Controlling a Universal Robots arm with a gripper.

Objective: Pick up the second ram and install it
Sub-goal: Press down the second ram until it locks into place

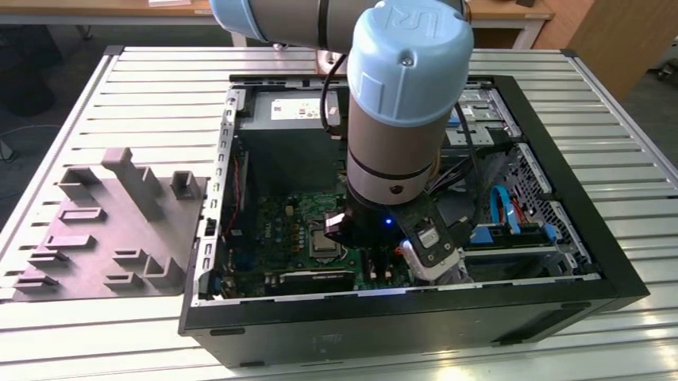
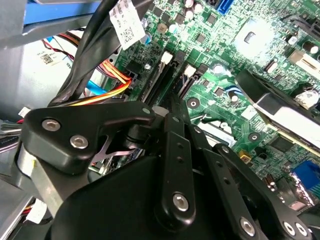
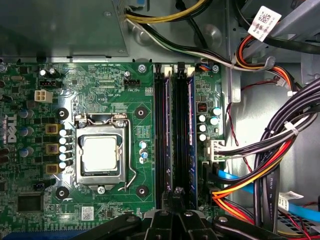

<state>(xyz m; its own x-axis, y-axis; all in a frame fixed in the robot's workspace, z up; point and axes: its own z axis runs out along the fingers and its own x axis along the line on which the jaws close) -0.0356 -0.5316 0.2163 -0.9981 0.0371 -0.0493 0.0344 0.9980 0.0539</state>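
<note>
**Gripper.** Nearest the lens in both wrist views was the gripper (image 3: 178,192) (image 2: 174,106). Its black fingers were drawn together to a single tip with nothing visible between them. It hung low over the near end of the slots (image 3: 179,140), inside the open case (image 1: 402,313).

**Ram.** The ram (image 3: 191,140) was, as best I could judge, the blue-edged stick standing on edge in the outer slot, on the side nearest the cables (image 3: 260,170). It was just beside the gripper tip and not in its grasp. A fainter bluish edge showed in a slot on the socket (image 3: 100,155) side, and I could not settle which of the two sticks was the second.

**Risks.**
- The tip sat between slot lines rather than squarely over the blue edge. A push from there could land on an empty slot or bear on one end only, leaving the stick cocked.
- The white latches (image 2: 166,57) at the far end could not be confirmed closed, so the stick may be only partly seated.
- The cable bundle lay close to the gripper's linkage and could snag it.

**Orientation.** The stick's long axis ran along the slots, from the gripper's end toward the power-supply end of the board (image 3: 100,90). Its thin top edge faced up, out of the case.
</note>
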